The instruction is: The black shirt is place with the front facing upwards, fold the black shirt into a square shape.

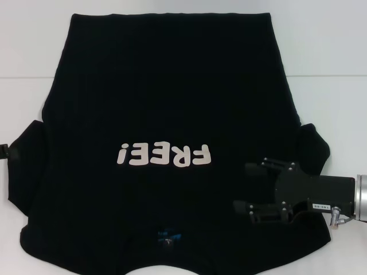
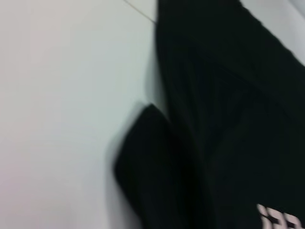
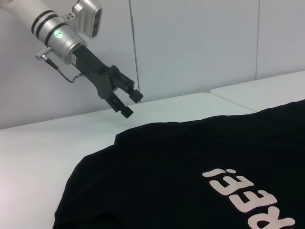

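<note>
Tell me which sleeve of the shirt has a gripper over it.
The robot's right-side sleeve: the open right gripper hangs beside it. The left gripper is near the left sleeve.

The black shirt (image 1: 172,97) is plain black throughout, with pale pinkish-white "FREE!" lettering (image 1: 165,155) and a small blue neck label (image 1: 166,236). The surface (image 1: 23,51) beneath is white. My right tool (image 1: 255,186) is black on a silver-grey wrist; my left tool (image 3: 125,97) is black, its wrist silver with a green light.
</note>
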You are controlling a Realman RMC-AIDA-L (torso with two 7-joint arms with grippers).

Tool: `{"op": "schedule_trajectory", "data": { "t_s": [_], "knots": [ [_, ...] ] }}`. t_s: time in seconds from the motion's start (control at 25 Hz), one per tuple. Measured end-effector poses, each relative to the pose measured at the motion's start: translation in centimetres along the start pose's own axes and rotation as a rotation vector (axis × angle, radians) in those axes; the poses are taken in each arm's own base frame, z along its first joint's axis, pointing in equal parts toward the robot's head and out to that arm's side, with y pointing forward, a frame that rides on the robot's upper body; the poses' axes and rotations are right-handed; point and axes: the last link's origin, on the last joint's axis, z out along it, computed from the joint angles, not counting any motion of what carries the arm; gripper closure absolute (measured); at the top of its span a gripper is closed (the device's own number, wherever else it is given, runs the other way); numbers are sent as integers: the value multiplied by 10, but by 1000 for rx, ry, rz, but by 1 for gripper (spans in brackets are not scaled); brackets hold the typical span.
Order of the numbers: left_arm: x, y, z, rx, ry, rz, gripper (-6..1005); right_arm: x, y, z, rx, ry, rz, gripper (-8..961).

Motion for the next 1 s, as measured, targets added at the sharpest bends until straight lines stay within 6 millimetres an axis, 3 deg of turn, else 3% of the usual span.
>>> {"op": "schedule_trajectory", "data": {
  "t_s": [0.36,1.0],
  "knots": [
    [-3,-5,18,66,-13,8,81,1,1,0,2,0,7,12],
    [-7,0,29,58,-38,4,91,1,2,0,-3,-3,8,11]
  ]
}}
